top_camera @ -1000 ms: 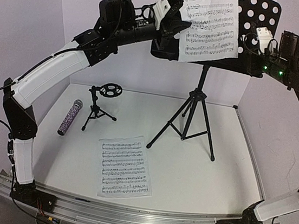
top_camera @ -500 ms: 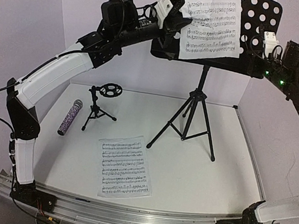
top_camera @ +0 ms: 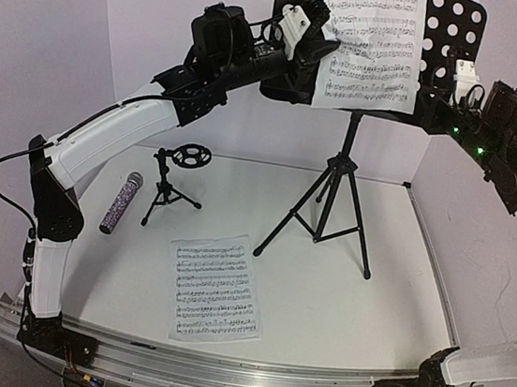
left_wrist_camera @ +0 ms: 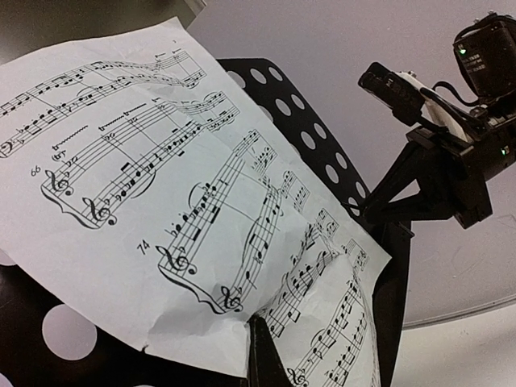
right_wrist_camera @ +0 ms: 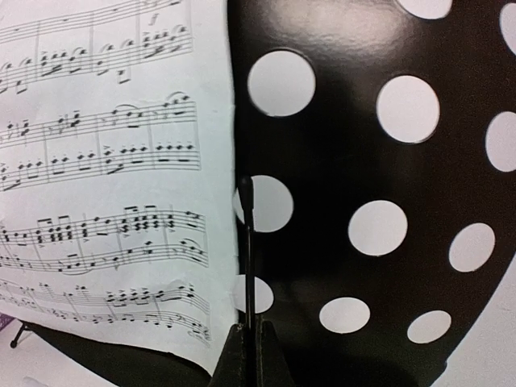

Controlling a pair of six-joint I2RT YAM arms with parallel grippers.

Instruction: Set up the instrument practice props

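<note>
White table, walled at the back and sides, carries everything. Left arm and right arm both arch up high toward the back of the table, meeting at the stand's tray.

Tall black tripod music stand stands upright right of the table's centre, legs spread on the surface. Its perforated tray is at the top of the overhead view, partly cut by the frame edge.

One sheet-music page lies against the tray's left and middle part, with the tray's holes showing to its right. Its left edge is crumpled in the left wrist view. Second sheet-music page lies flat on the table near the front, left of the stand's legs.

Small black tripod mic stand stands upright at rear left, ring holder on top. Glittery purple microphone lies on the table just left of it, silver mesh head toward the back.

Left hand is clenched on the tray page's crumpled left edge. Right hand is clenched on a thin black round-tipped rod in front of the tray, right of the page.
</note>
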